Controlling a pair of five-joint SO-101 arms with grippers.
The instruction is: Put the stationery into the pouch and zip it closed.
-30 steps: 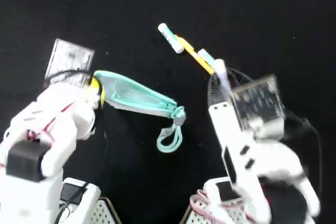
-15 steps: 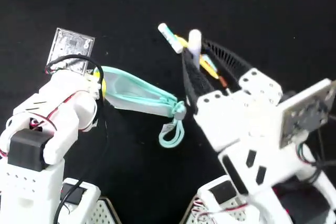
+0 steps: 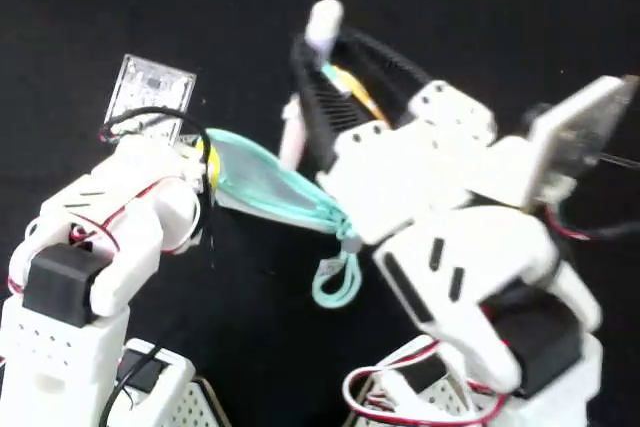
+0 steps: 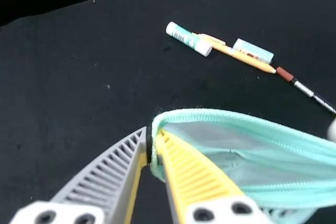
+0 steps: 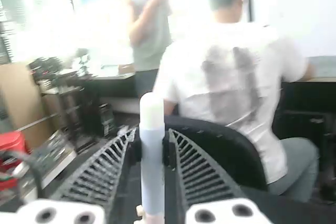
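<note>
Right hand (image 3: 318,42) high, tilted upward (clamping a pale marker (image 3: 324,19)), left hand (image 4: 153,145) pinching pouch (image 4: 247,145) end

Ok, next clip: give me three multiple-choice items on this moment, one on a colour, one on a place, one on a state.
1. What colour is the pouch? A red; B mint green; C black.
2. Where is the glue stick? A inside the pouch; B on the table beside the yellow pencil; C on top of the pouch.
3. How is the right gripper? A open and empty; B shut on a pale stick; C shut on the pouch.

Key: 1 B, its fabric and zip are mint. 2 B, the left wrist view shows it lying by the pencil. 3 B, the right wrist view shows the stick clamped between the fingers.
</note>
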